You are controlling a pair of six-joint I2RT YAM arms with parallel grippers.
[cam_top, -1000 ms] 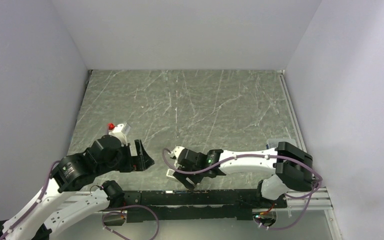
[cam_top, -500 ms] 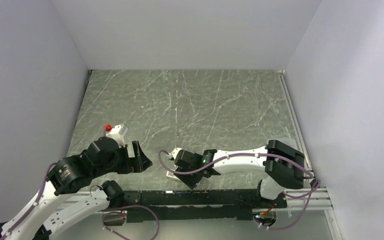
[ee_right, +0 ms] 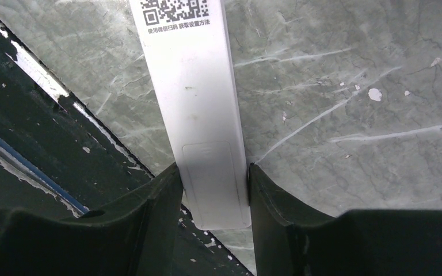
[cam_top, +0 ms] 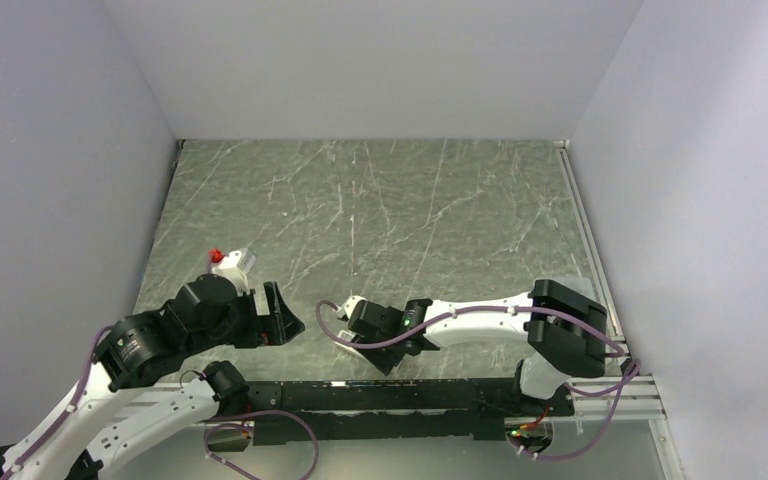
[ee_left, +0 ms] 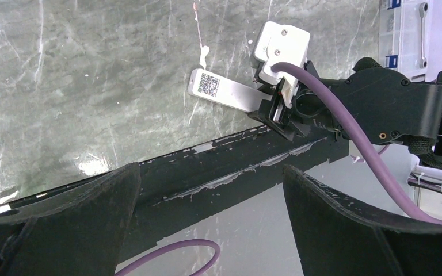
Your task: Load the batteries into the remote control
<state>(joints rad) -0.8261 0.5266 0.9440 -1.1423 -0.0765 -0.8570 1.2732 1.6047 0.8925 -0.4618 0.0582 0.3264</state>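
Right end effector closed on remote control, gripping it across the width, fingers tight against both long edges at the end nearest the wrist camera. Remote flat on desk, back side up, outline of the battery cover between the fingers, QR label at the far end toward 12 o'clock in the wrist view. Black rail just beside it on the 8 o'clock side, running diagonally, paint chipped. From above: remote mostly hidden under the right end effector, at roughly 6 o'clock on the desk, hard by the near edge, right arm stretched in low from 4 o'clock. Left end effector wide open, gripping nothing, only rail and desk between the jaws; at about 8 o'clock on the desk in the top view, near the right one but apart, facing it. Remote's QR end and right wrist visible toward 12 o'clock in the left wrist view. White camera with red plug at 9 o'clock, mounted on the left wrist.
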